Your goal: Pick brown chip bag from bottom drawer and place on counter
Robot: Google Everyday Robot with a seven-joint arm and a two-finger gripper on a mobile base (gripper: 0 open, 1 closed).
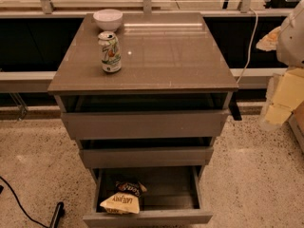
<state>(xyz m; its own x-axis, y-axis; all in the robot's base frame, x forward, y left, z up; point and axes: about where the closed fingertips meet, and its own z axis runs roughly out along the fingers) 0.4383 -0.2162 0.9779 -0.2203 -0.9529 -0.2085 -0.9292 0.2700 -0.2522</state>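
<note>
bottom drawer [147, 217] open | brown chip bag [121, 202] crumpled, cream top, dark body, front-left | end effector [284, 99] right edge, state unclear

My gripper [281, 99] was way off at the right edge of the view. Other stuff around: a white bowl [108, 19] sat at the back left up top, and a white-and-green drink can [109, 52] stood upright just in front of it. The top drawer [142, 123] and middle drawer [145, 156] were both pulled out a bit. A black cable [19, 205] snaked over the speckled floor [256, 175] on the left.
</note>
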